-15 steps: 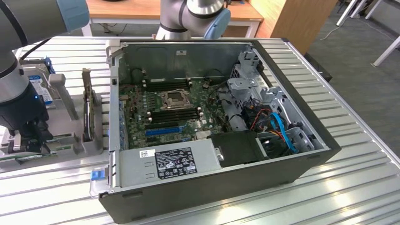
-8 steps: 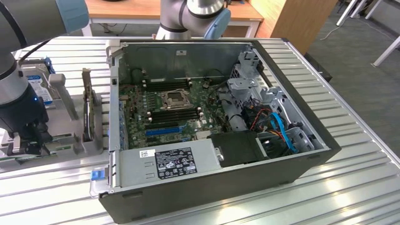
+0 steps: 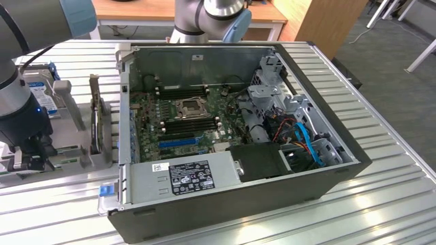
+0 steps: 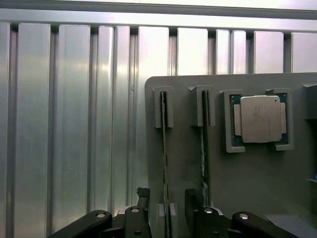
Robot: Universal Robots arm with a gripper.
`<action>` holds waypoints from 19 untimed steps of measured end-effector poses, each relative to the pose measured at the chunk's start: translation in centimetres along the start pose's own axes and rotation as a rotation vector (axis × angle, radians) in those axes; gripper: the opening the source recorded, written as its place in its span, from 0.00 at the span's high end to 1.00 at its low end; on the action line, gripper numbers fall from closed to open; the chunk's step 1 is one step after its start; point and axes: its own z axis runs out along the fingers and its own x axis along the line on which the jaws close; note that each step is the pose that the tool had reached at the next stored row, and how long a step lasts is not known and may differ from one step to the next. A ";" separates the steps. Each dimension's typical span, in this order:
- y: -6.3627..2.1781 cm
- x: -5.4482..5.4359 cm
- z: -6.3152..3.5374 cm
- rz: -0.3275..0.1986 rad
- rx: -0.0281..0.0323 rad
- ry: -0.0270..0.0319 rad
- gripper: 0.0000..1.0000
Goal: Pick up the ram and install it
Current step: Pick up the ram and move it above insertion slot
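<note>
In the exterior view we see the open computer case (image 3: 327, 168) on the slatted table (image 3: 388, 199), with the arm lowered at that view's left. The wrist view adds the grey holder (image 4: 183, 163). There the ram (image 4: 164, 144), a thin dark-green stick, stands on edge in its slot between the open fingers of the gripper (image 4: 168, 196), ungripped. A silver processor chip (image 4: 260, 119) sits nearby.
</note>
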 end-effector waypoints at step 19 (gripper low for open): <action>-0.02 0.0 0.82 0.000 -0.0001 0.0000 0.59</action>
